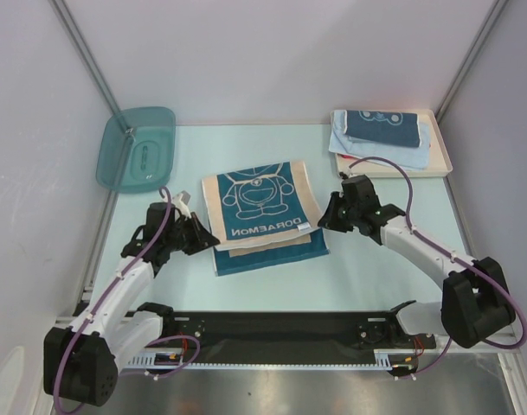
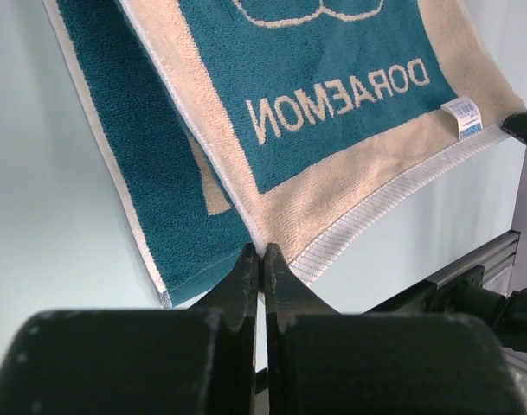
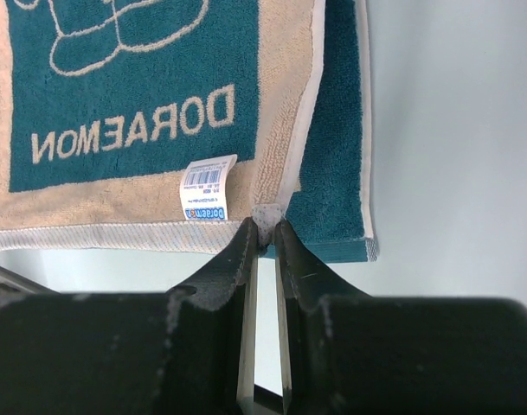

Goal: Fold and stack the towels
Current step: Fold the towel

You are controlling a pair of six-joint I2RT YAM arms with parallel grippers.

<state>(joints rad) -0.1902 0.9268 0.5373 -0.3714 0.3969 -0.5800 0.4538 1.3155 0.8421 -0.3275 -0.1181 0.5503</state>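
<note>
The long beige, teal-bordered cartoon cat towel [image 1: 265, 212] lies folded in the middle of the table, lettering towards the arms. My left gripper [image 1: 204, 236] is shut on its near left corner, seen pinched in the left wrist view [image 2: 261, 252] on the towel [image 2: 332, 112]. My right gripper [image 1: 325, 216] is shut on the near right corner, pinched in the right wrist view [image 3: 265, 223] on the towel [image 3: 133, 95]. A dark-blue towel [image 1: 382, 126] lies on a light-blue towel [image 1: 350, 138] on the cream tray [image 1: 436, 164] at the back right.
A translucent blue plastic bin [image 1: 137, 147] stands at the back left. The black rail [image 1: 280, 328] with the arm bases runs along the near edge. White walls close in the back and sides.
</note>
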